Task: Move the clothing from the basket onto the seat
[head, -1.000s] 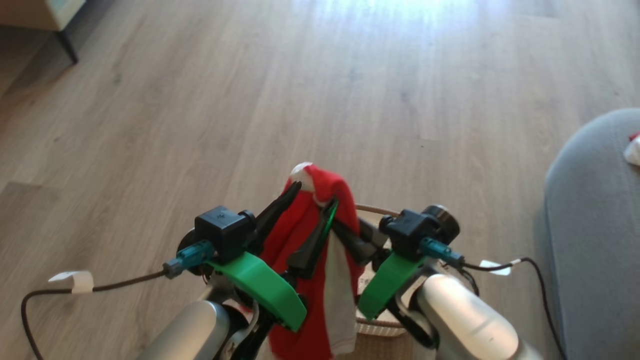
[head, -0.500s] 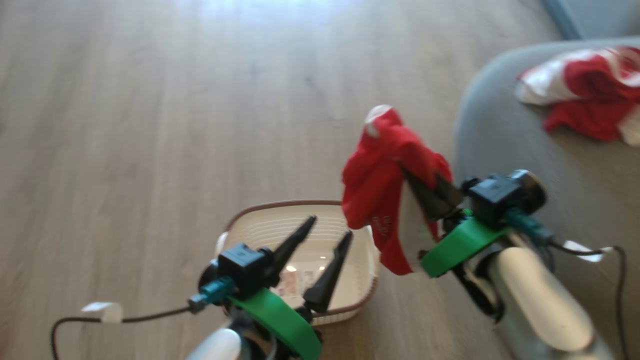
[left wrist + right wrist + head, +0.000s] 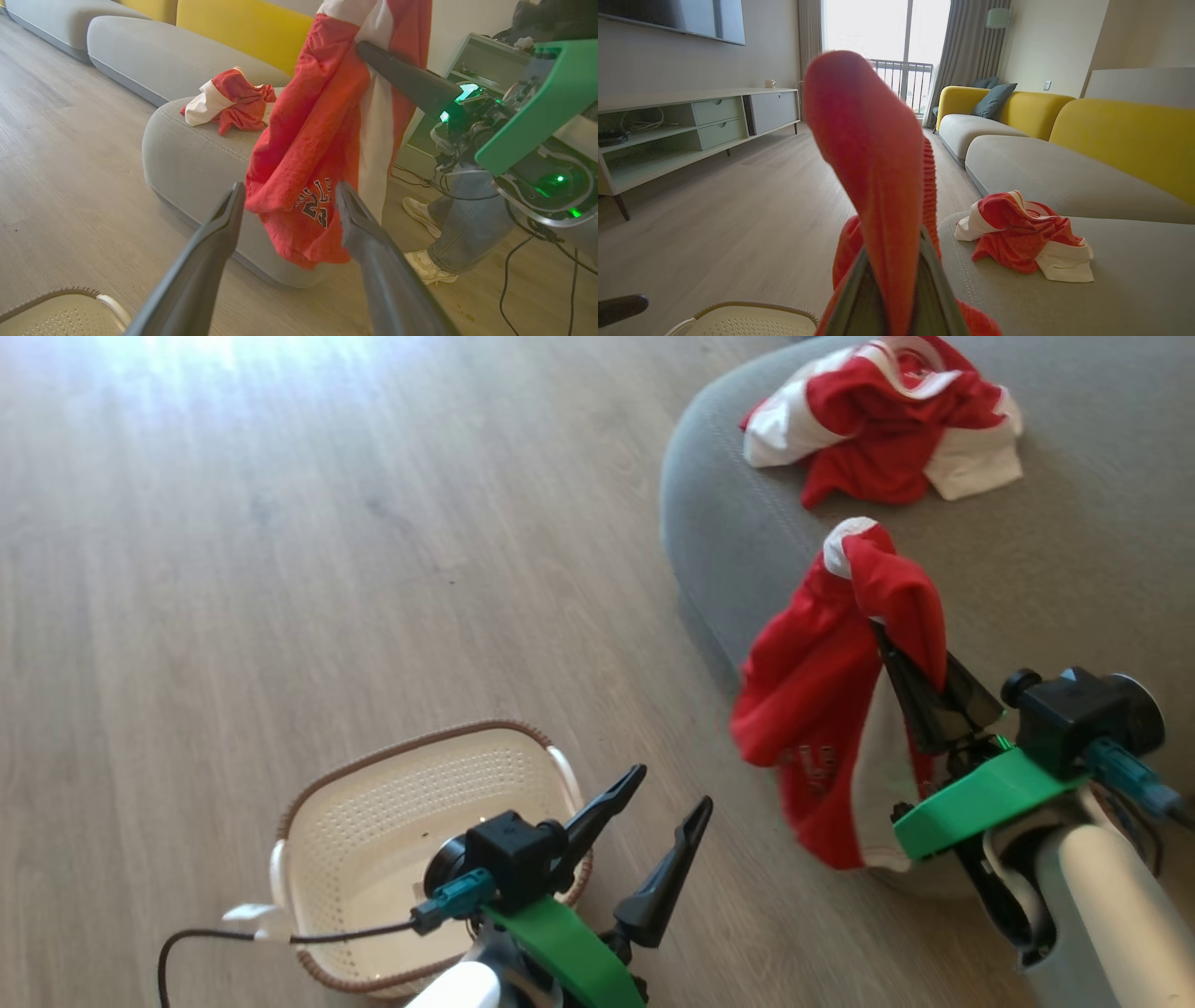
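**Head view:** The right gripper [image 3: 910,681] is clamped on a soft red garment with a white panel and printed logo [image 3: 822,709]. The garment hangs lengthwise below its fingers, at the rounded edge of the large grey fabric seat [image 3: 1074,569]. The cushion lies ahead of that gripper. A second red-and-white garment [image 3: 878,429] is crumpled on it, farther ahead. The left gripper [image 3: 672,786] is spread wide and empty. Just behind it is the cream-white perforated basket with a brown rim [image 3: 411,737], which looks empty.

**Left wrist view:** The hanging garment [image 3: 317,140] dangles straight ahead of the open left gripper [image 3: 289,186], in front of the seat's end [image 3: 187,144]. A person's legs in jeans [image 3: 467,224] stand beyond, to the right.

**Right wrist view:** Red cloth [image 3: 868,140] rises out of the right gripper's [image 3: 896,284] narrow pinch, and the seat [image 3: 1111,280] spreads ahead and to its right. The right arm is plainly the nearer one, so the drop likely calls for carrying the garment forward over the cushion.
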Tool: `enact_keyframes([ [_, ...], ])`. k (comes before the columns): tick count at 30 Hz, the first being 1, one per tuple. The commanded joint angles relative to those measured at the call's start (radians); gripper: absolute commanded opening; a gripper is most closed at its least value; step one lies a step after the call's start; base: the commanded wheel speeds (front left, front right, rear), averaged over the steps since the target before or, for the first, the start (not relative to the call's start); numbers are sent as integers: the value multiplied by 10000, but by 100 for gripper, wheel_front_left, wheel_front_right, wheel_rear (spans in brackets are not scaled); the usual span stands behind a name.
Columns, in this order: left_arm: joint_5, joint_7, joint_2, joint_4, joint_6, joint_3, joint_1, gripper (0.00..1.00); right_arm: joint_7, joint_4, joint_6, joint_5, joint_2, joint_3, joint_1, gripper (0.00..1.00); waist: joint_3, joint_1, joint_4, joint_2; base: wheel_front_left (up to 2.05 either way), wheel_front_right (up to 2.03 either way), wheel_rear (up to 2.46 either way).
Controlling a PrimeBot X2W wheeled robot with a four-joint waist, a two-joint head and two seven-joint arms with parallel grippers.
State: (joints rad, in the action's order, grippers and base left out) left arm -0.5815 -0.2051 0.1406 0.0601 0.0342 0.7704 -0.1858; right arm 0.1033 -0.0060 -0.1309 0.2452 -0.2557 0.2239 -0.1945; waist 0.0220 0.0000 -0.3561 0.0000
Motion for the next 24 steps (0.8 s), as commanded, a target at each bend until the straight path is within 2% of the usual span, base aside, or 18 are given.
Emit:
enact_keyframes([
  [1, 71, -124, -91, -223, -71, -283, -540, 100, -77, -514, 2, 0, -85, 11, -156, 0, 138, 0, -179, 0, 0, 0, 0],
  [8, 132, 3, -17, -247, -183, -144, -747, 100, -144, -769, 2, -24, 6, -465, -160, 0, 744, 0, 197, 0, 0, 0, 0],
  [13, 315, 248, 222, -550, -181, -207, -1190, 100, -241, -766, 2, 1, 58, -1066, -835, 0, 1870, 0, 560, 0, 0, 0, 0],
  [20, 706, 936, 1015, -1553, 3, -670, -2094, 100, -464, 124, 2, 82, 592, -2526, -3910, 0, 4544, 0, 775, 0, 0, 0, 0],
  [22, 847, 1103, 1270, -1838, 83, -819, -2299, 100, -605, 602, 2, -35, 496, -2780, -5163, 0, 5180, 0, 814, 0, 0, 0, 0],
  [24, 955, 1271, 1401, -2120, 125, -863, -2477, 100, -660, 1028, 2, -82, 336, -3541, -6560, 0, 5722, 0, 959, 0, 0, 0, 0],
])
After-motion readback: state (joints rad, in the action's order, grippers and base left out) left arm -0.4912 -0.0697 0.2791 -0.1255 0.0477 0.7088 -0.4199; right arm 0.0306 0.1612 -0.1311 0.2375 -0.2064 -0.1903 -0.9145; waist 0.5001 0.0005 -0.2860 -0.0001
